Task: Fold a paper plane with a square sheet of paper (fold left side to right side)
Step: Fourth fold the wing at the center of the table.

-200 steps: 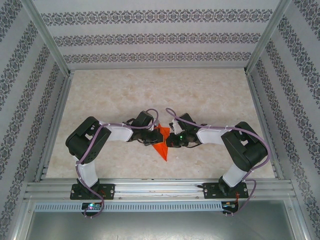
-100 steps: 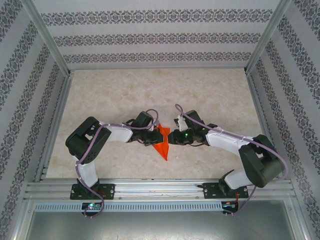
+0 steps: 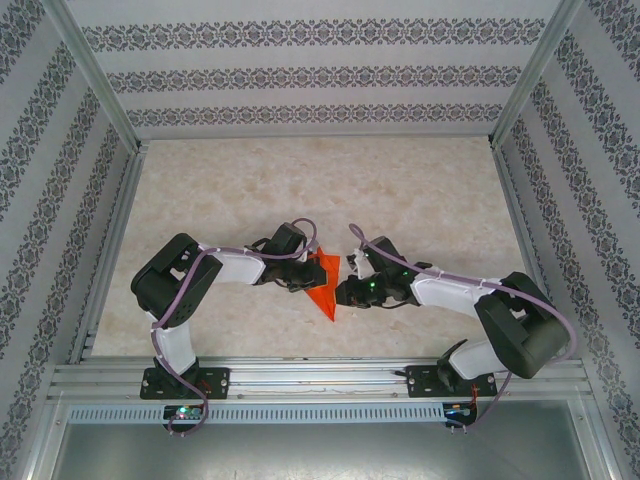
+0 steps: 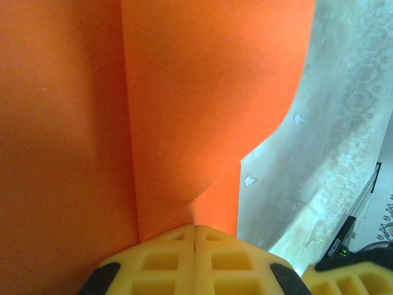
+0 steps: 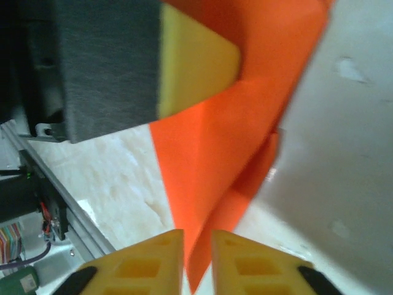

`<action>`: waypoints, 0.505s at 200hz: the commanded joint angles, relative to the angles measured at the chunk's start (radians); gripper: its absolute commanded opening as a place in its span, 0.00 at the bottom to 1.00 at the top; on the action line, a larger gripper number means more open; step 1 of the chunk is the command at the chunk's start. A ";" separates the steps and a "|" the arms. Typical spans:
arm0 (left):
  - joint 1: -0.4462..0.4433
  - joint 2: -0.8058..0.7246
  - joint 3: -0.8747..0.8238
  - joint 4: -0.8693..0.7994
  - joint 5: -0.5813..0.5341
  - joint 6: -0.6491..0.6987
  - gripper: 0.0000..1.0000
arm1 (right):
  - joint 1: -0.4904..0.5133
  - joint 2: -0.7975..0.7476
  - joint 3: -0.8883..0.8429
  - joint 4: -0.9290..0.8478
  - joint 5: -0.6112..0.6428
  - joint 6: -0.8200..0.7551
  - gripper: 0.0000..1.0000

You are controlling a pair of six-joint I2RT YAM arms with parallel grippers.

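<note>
The orange-red paper (image 3: 322, 285) lies mid-table as a narrow creased triangle, its point toward the near edge. My left gripper (image 3: 303, 280) sits over its left side. In the left wrist view the jaws (image 4: 195, 228) are shut with a raised fold of the paper (image 4: 184, 110) running into their seam. My right gripper (image 3: 343, 293) is at the paper's right edge near the point. In the right wrist view its jaws (image 5: 198, 246) stand slightly apart, with the paper's (image 5: 227, 141) pointed end passing between them. The left gripper's yellow finger (image 5: 196, 58) rests on the paper's upper part.
The beige marbled tabletop (image 3: 300, 190) stretches back to patterned walls (image 3: 320, 75). Aluminium rails (image 3: 320, 375) run along the near edge, and upright posts (image 3: 95, 75) flank the sides. Both arms' elbows bend outward left and right.
The right gripper drew back slightly, then shifted nearer along the paper's right edge toward its point. Its elbow swung out to the right. The left gripper and the paper stayed put.
</note>
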State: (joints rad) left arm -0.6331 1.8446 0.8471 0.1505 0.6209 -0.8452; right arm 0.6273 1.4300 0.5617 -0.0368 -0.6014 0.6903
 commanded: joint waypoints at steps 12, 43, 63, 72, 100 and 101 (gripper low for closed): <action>-0.007 0.028 -0.038 -0.085 -0.053 -0.008 0.00 | 0.030 0.042 0.012 0.126 -0.071 0.056 0.06; -0.007 0.028 -0.037 -0.087 -0.053 -0.009 0.00 | 0.065 0.087 0.018 0.157 -0.081 0.070 0.01; -0.007 0.029 -0.037 -0.088 -0.053 -0.009 0.00 | 0.078 0.106 0.008 0.174 -0.070 0.081 0.01; -0.007 0.028 -0.035 -0.090 -0.052 -0.008 0.00 | 0.081 0.115 0.005 0.180 -0.067 0.083 0.01; -0.007 0.033 -0.031 -0.093 -0.053 -0.006 0.00 | 0.089 0.138 -0.004 0.184 -0.058 0.089 0.01; -0.007 0.032 -0.030 -0.092 -0.053 -0.005 0.00 | 0.089 0.138 -0.004 0.183 -0.058 0.088 0.01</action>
State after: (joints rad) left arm -0.6331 1.8446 0.8471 0.1505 0.6209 -0.8452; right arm 0.7036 1.5459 0.5629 0.1177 -0.6563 0.7643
